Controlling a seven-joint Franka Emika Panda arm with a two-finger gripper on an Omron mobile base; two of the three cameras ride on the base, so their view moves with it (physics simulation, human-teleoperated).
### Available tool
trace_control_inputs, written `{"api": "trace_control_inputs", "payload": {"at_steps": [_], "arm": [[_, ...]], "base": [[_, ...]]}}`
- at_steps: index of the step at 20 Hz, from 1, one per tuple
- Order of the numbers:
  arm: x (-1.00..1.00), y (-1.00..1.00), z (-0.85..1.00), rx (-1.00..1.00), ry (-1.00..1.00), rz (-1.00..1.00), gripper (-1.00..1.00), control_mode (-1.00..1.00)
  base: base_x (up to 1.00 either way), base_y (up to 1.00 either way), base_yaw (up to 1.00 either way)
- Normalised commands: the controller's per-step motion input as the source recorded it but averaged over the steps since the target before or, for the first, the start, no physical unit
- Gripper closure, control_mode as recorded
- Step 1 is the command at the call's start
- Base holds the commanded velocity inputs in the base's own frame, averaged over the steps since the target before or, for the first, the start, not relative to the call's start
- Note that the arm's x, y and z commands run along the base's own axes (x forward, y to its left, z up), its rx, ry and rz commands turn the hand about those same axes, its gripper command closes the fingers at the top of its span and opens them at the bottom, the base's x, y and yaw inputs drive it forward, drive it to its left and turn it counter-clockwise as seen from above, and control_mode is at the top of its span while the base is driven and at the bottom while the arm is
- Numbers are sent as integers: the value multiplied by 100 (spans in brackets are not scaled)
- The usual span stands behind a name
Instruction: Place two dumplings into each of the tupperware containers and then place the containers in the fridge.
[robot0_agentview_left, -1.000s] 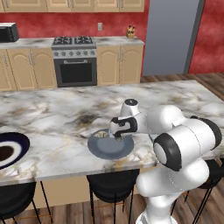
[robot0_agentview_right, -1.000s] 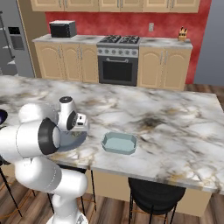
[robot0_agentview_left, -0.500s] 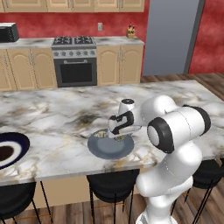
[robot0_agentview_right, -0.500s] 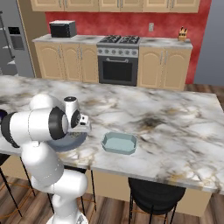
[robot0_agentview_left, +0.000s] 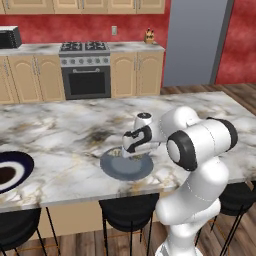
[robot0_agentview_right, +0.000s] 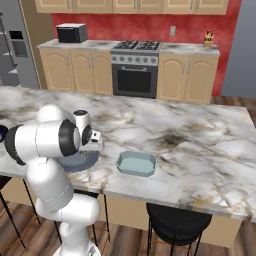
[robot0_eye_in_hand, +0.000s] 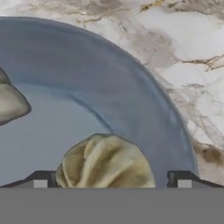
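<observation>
Hanging low over a round grey plate (robot0_agentview_left: 126, 167), the gripper (robot0_eye_in_hand: 112, 180) has its two tips spread wide apart. One dumpling (robot0_eye_in_hand: 105, 162) sits right between the tips in the hand view. The tips stand on either side of it, and it cannot be told if they touch it. A second dumpling (robot0_eye_in_hand: 10, 101) lies on the same plate, off to one side of the first and well apart from the gripper. So two dumplings can be counted on the grey plate.

The grey plate sits on the marble tabletop (robot0_agentview_left: 60, 135), near the edge closest to the robot. In the hand view, the plate's rim (robot0_eye_in_hand: 153, 87) curves past the first dumpling, with bare marble just beyond it.

One pale bluish tupperware container (robot0_agentview_right: 136, 163) sits on the tabletop beside the grey plate, on the side away from the robot's body in the right base view. It is open on top and looks bare inside. It is near the plate but does not touch it. A round dark-blue-and-white plate (robot0_agentview_left: 11, 172) lies further along the tabletop, well apart from the grey plate, at the left edge of the left base view.

The tabletop behind the grey plate is wide and bare. The tall grey fridge (robot0_agentview_left: 196, 42) stands far behind the tabletop, beside the wood cabinets, and its door looks open. Three black stools (robot0_agentview_left: 127, 210) stand under the near edge of the tabletop.
</observation>
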Motion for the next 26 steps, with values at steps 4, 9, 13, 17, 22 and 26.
{"api": "trace_control_inputs", "payload": {"at_steps": [4,9,13,17,22,26], "arm": [[0,0,0,0,0,0,100,-100],[0,-19,24,0,0,0,100,-100],[-5,-65,43,0,1,0,100,-100],[-5,-85,33,0,5,0,100,-100],[-11,-89,18,0,9,0,100,-100],[-37,-77,0,1,6,1,100,-100]], "base": [[0,0,0],[0,0,0],[0,0,0],[0,0,0],[0,0,0],[0,0,0]]}}
